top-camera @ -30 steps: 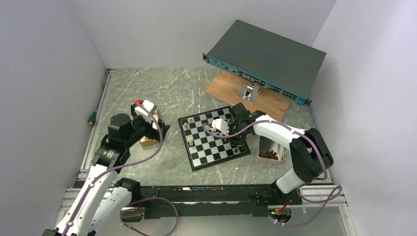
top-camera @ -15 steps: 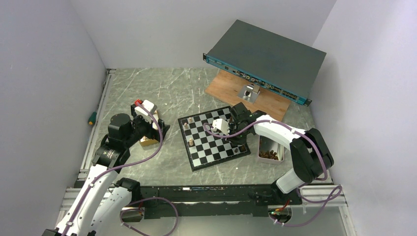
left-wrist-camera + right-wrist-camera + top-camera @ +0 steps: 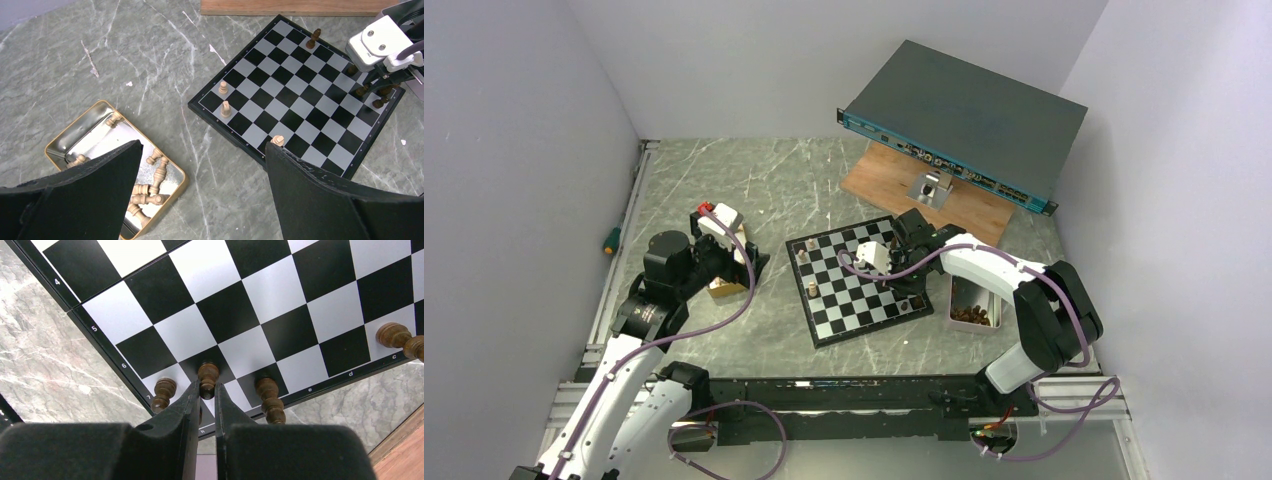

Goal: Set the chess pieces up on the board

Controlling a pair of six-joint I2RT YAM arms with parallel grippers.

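far left: tin on the table, with a loose heap of light pieces lying every way inside. above it, left gripper spread wide, holding nothing. for that heap: probably very light, hard, smooth turned wood, so likely to roll or skid. best pinched across the narrow waist below the head, one at a time, clear of the neighbours.

middle: board flat on the table, near the tin. three light pieces upright along its near-left side, a few dark ones along the far-right side.

right: right gripper clenched on a dark piece in the second row from the board's edge, fingertips pressed to either side of it. base seemingly on or just over a black square; cannot tell which. two more dark pieces upright just beside, one on each side. little room there, so easy to knock one over when letting go. farther right, off the board, tray with more dark pieces.
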